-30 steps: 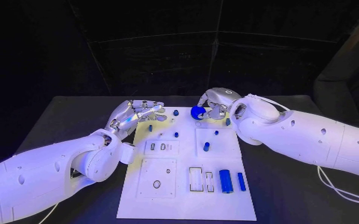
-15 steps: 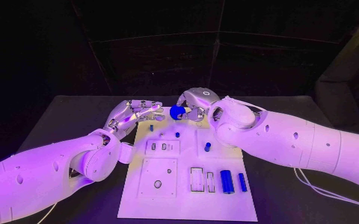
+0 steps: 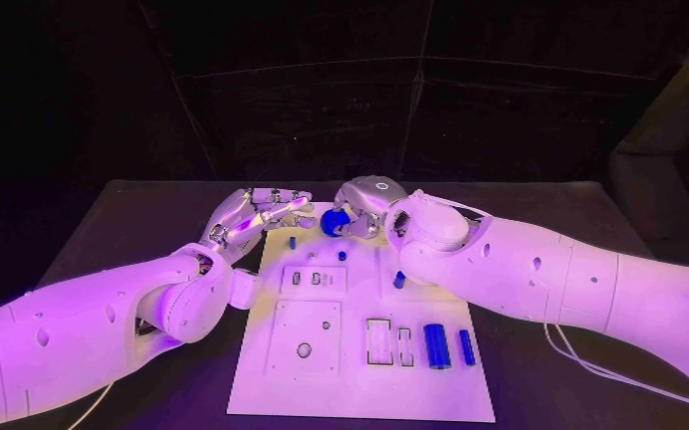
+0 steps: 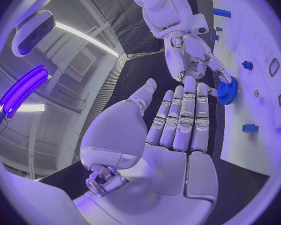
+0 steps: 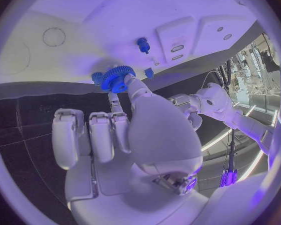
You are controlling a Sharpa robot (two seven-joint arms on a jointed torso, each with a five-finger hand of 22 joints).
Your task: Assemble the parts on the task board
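My right hand [image 3: 367,203] holds a round blue gear [image 3: 335,222] by its fingertips over the far left part of the white task board [image 3: 344,370]. The right wrist view shows the gear [image 5: 118,78] pinched at the board's edge, beside a small blue peg [image 5: 142,44]. My left hand [image 3: 263,213] hovers flat at the board's far left corner, fingers straight and apart, holding nothing. Its wrist view looks past its own hand [image 4: 178,125] to the gear [image 4: 228,91] and my right hand [image 4: 197,60]. Small blue pegs [image 3: 292,244] stand on the board.
A thick blue cylinder [image 3: 436,344] and a thinner blue bar [image 3: 465,347] lie at the board's near right, next to two rectangular slots [image 3: 377,340]. A square plate with a round hole [image 3: 305,349] sits at the near left. Black table [image 3: 129,241] surrounds the board.
My right arm has swung left across the far end of the board, carrying the gear from the right of centre to close beside my left hand. The left hand has stayed put.
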